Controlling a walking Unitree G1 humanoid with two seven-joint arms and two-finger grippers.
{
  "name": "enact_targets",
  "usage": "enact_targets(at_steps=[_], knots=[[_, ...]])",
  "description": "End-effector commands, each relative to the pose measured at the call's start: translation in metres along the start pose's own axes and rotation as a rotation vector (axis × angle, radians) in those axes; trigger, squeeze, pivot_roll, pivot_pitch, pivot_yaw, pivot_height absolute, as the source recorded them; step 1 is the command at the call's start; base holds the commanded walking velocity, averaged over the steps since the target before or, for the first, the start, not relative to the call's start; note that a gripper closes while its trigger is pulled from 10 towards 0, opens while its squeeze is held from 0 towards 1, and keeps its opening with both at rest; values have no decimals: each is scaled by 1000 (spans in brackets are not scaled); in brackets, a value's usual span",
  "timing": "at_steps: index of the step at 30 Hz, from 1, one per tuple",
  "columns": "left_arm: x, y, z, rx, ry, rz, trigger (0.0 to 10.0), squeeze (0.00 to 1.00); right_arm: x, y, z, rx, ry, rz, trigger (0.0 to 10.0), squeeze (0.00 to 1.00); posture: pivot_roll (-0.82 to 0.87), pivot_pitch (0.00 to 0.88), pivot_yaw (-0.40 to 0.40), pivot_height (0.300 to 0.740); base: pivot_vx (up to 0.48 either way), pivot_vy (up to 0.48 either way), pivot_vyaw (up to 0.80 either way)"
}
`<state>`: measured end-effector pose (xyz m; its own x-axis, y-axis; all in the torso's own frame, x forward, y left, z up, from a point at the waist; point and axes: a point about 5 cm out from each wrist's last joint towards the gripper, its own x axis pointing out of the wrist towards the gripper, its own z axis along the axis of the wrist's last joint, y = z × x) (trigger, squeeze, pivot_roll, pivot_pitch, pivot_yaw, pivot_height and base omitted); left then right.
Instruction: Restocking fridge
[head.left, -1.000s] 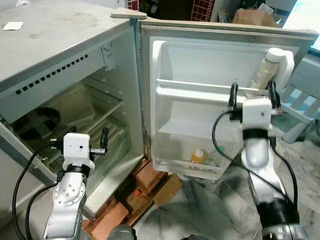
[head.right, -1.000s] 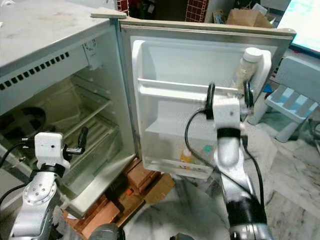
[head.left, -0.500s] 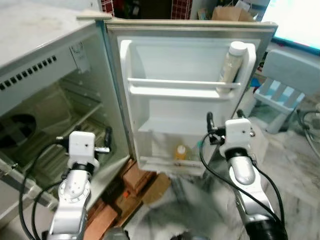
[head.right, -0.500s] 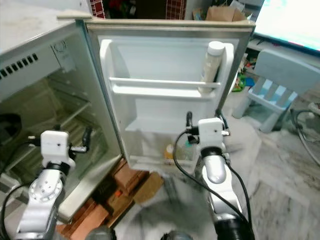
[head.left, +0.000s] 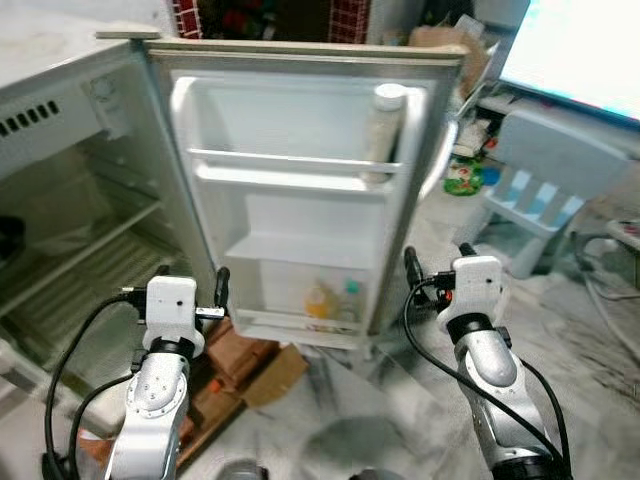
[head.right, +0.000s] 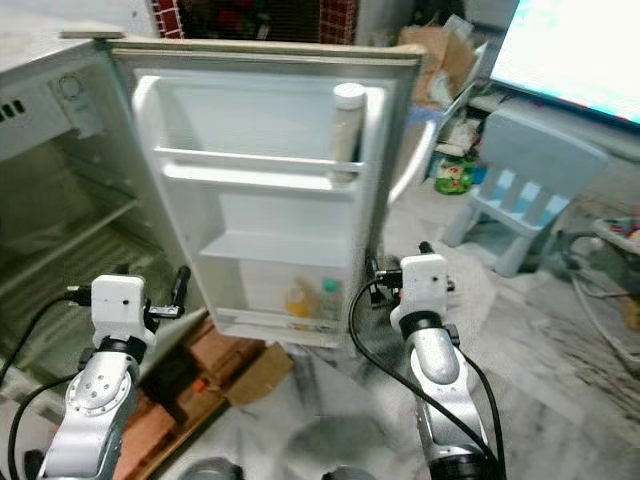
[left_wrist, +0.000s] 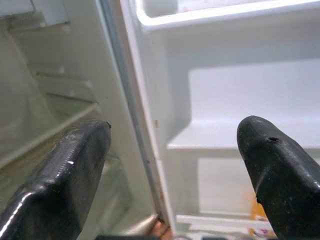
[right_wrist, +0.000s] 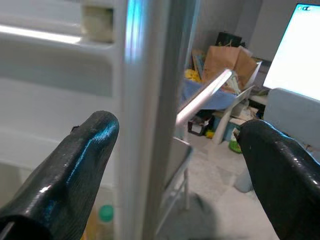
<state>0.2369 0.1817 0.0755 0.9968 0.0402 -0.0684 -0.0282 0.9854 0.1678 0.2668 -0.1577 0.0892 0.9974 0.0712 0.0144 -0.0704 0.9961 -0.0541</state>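
I have the fridge (head.left: 60, 150) standing open in front of me, its door (head.left: 300, 190) swung fully out so the door racks face me and are easy to load. The upper door rack (head.left: 290, 170) holds a tall pale bottle (head.left: 382, 135) upright at its outer end, kept from tipping by the rail. The bottom door rack (head.left: 300, 322) carries a small yellow bottle (head.left: 318, 298) and beside it a green-capped one (head.left: 348, 296). The fridge's inner shelves (head.left: 80, 270) hold a dark round object at the left. My left claw (head.left: 190, 290) hangs wide and empty near the hinge side; my right claw (head.left: 437, 270), also wide and empty, sits by the door's free edge, so I judge nothing is in hand to stock yet.
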Motion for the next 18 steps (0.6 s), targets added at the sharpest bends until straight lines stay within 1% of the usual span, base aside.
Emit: enact_targets(at_steps=[1,4,5,6,8,12,14,15,18], knots=[[0,-2,-1,4,0,-11,10000,0,7,3,16,8,-68,-1,10000,0,119,0,-11,740,0,-480,0],[5,-4,4,17,-20,-13,10000,0,12,1,18,-58,-68,-28,10000,0,118,0,-12,740,0,-480,0],[5,-4,4,17,-20,-13,10000,0,12,1,18,-58,-68,-28,10000,0,118,0,-12,740,0,-480,0],[8,-3,6,22,-29,-5,10000,0,16,4,19,-49,-77,-5,10000,0,118,0,-10,740,0,-472,0],[10,1,11,13,-57,9,10000,0,17,8,22,38,-82,34,10000,0,117,0,-9,740,0,-472,0],[12,5,17,21,-81,12,10000,0,21,7,25,-18,-89,30,10000,0,120,0,-8,740,0,-437,0],[12,7,15,27,-76,18,10000,0,22,9,25,-11,-82,43,10000,0,116,0,-6,740,0,-428,0],[12,7,13,28,-69,19,10000,0,24,11,22,13,-55,37,10000,0,116,0,-6,740,0,-428,0],[11,3,11,29,-62,6,10000,0,26,15,23,-3,-65,61,10000,0,117,0,-6,740,0,-430,0]])
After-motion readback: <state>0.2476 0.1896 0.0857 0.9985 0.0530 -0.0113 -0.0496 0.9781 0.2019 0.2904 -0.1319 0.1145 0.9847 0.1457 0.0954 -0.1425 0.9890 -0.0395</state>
